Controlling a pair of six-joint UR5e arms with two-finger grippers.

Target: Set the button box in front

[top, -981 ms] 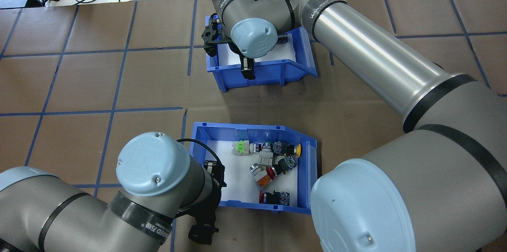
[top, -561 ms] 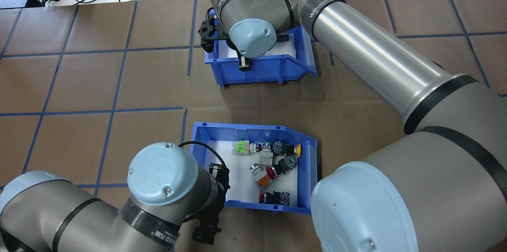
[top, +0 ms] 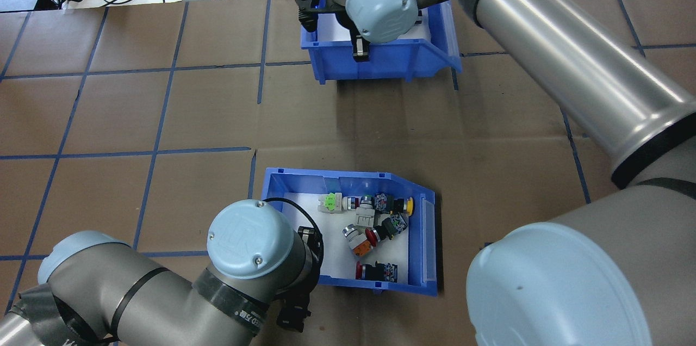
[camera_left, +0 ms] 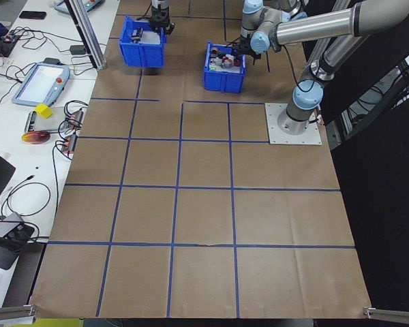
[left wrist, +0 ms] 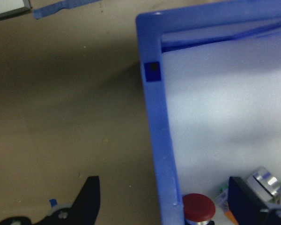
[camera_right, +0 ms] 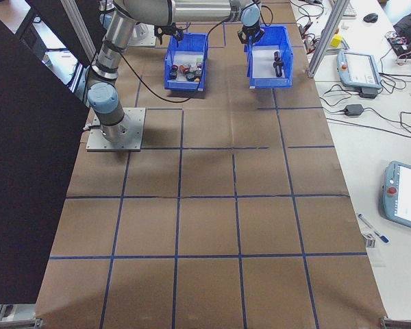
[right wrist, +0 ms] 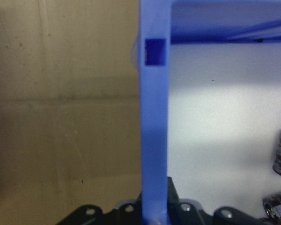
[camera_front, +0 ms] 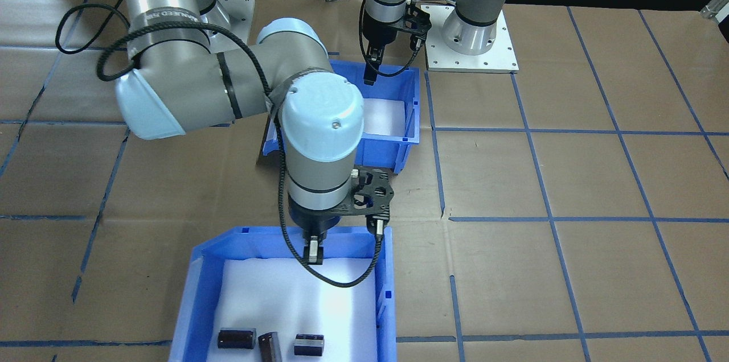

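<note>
We see the right arm point(top: 571, 57) stretched long across the surface point(top: 163, 117), its silver tube running out to a bent wrist that points straight down over the far bin point(top: 380, 57). The right jaws point(camera_front: 312, 253) sit on that bin's near wall; in the right wrist view the blue wall runs up between the two black fingers point(right wrist: 178, 206), which clench it from both sides. The left arm point(top: 163, 291) is folded short and low, its pale blue elbow cap above the left rim of the button box point(top: 418, 275). The left jaws point(camera_front: 369, 74) hang at the box's near rim; the left wrist view shows one black finger point(left wrist: 86, 199) outside the wall above the brown paper and a dark shape inside that may be the other, so the jaws look released and straddling the rim, apart from it.

The button box is a blue plastic bin with an open top, a sloped front lip and a white foam floor. It holds a loose heap of push buttons point(top: 370, 226) with red, yellow, orange and green heads on grey and black bodies. It lies close to the robot, while the far bin, the same blue shape with white foam, holds a few small black blocks point(camera_front: 267, 342). The surface is covered in creased brown paper marked with blue tape point(top: 157, 117) in a grid.
</note>
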